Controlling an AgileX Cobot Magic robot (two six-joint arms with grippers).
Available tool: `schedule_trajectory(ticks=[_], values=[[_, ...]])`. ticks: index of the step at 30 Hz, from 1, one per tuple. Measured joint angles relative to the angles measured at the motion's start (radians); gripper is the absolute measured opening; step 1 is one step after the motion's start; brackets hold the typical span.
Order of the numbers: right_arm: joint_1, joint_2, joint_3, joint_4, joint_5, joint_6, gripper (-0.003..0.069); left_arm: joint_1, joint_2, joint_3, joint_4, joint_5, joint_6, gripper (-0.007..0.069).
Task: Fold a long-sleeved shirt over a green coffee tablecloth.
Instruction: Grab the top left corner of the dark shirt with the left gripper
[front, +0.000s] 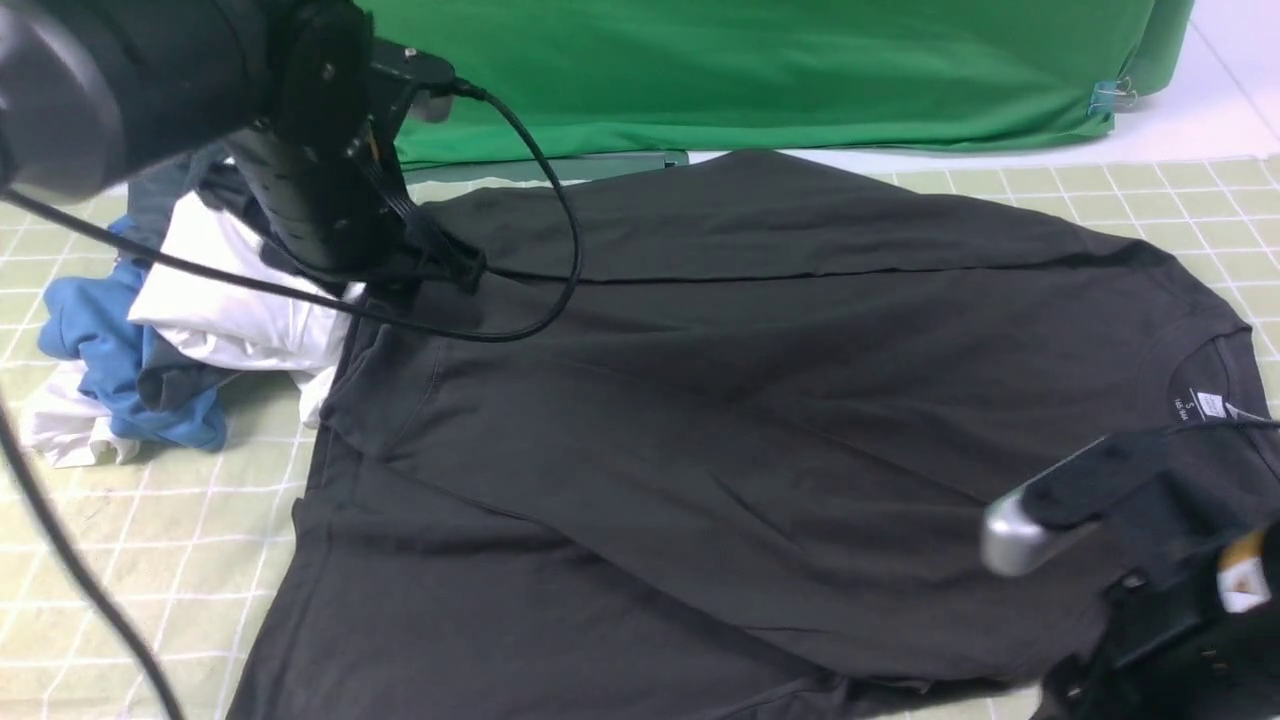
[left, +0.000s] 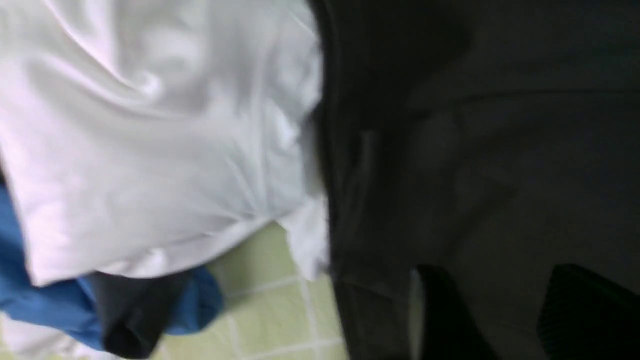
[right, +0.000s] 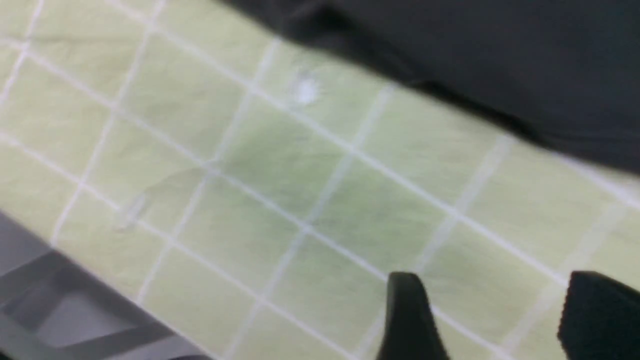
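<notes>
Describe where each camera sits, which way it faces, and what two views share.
Front: sits between the arms, faces forward over the black shirt on the gridded tablecloth; left arm and right arm show.
Left wrist: on that arm, looks down past the open left gripper at shirt edge and white garment.
Right wrist: looks down past the open right gripper at tablecloth and shirt edge.
Shared: front and left wrist both show the white garment.
</notes>
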Motion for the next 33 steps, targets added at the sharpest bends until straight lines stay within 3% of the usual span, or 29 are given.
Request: schedule_trajectory(ticks=[2, 5, 10, 17, 22, 25, 28, 29, 31, 33], values=[[0.018, 0.039, 0.000, 0.017, -0.031, -0.016, 0.0386, 0.000, -0.045, 0.026, -0.067, -0.008, 0.037, 0.0080], [0.025, 0.081, 0.000, 0.014, -0.079, -0.014, 0.0386, 0.000, -0.115, 0.090, -0.137, -0.022, 0.069, 0.0020], [0.027, 0.140, 0.000, -0.009, -0.134, -0.004, 0.0384, 0.000, -0.196, 0.236, -0.171, -0.047, 0.080, 0.0004], [0.027, 0.201, 0.000, -0.146, -0.243, 0.109, 0.0384, 0.000, -0.270, 0.488, -0.206, -0.141, 0.080, 0.0003], [0.028, 0.214, 0.000, -0.165, -0.290, 0.124, 0.0367, 0.000, -0.278, 0.542, -0.220, -0.169, 0.080, 0.0004], [0.028, 0.231, 0.000, -0.165, -0.297, 0.127, 0.0328, 0.000, -0.280, 0.545, -0.226, -0.178, 0.080, 0.0007], [0.028, 0.256, 0.000, -0.169, -0.297, 0.125, 0.0203, 0.000, -0.280, 0.545, -0.246, -0.194, 0.080, 0.0009], [0.028, 0.257, 0.000, -0.169, -0.297, 0.125, 0.0193, 0.000, -0.280, 0.545, -0.247, -0.194, 0.080, 0.0010], [0.028, 0.253, 0.000, -0.171, -0.296, 0.124, 0.0062, 0.000, -0.280, 0.545, -0.253, -0.194, 0.080, 0.0011], [0.028, 0.240, 0.000, -0.172, -0.279, 0.123, 0.0024, 0.000, -0.281, 0.545, -0.254, -0.181, 0.080, 0.0011]])
